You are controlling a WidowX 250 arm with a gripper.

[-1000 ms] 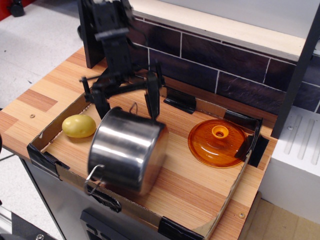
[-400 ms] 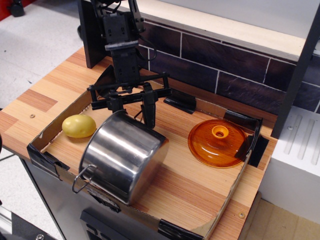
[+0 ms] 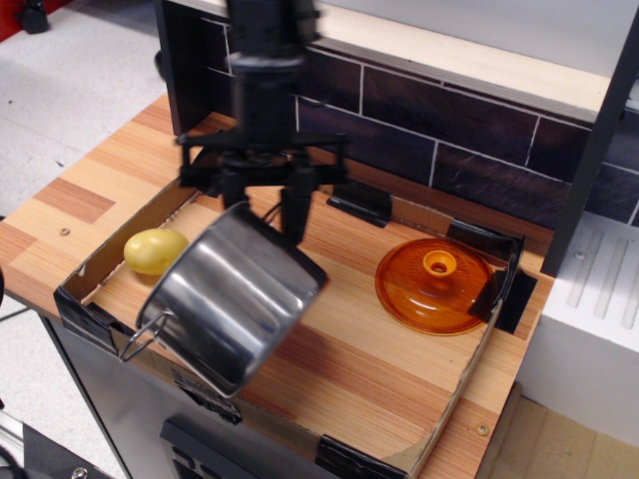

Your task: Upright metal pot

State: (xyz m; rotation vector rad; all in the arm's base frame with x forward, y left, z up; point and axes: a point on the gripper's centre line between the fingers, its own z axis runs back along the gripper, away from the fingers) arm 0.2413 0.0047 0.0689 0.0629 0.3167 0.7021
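The metal pot [image 3: 230, 294] is shiny steel with a thin wire loop handle at its lower left. It hangs tilted above the wooden tray floor, its closed bottom toward the front right and its rim up and to the left, with a shadow under it. My gripper [image 3: 265, 205] comes down from above and its black fingers [image 3: 297, 208] are shut on the pot's upper rim. The opening of the pot faces away and is hidden.
A yellow potato [image 3: 155, 250] lies at the tray's left, just beside the pot. An orange translucent lid [image 3: 434, 284] lies flat at the right. The low cardboard tray wall [image 3: 454, 414] with black clips rings the area. A dark tiled wall [image 3: 449, 130] stands behind.
The pot has been lifted off the tray floor and swung toward the front left, tilting further. The gripper has shifted slightly right and stays clamped on the rim.
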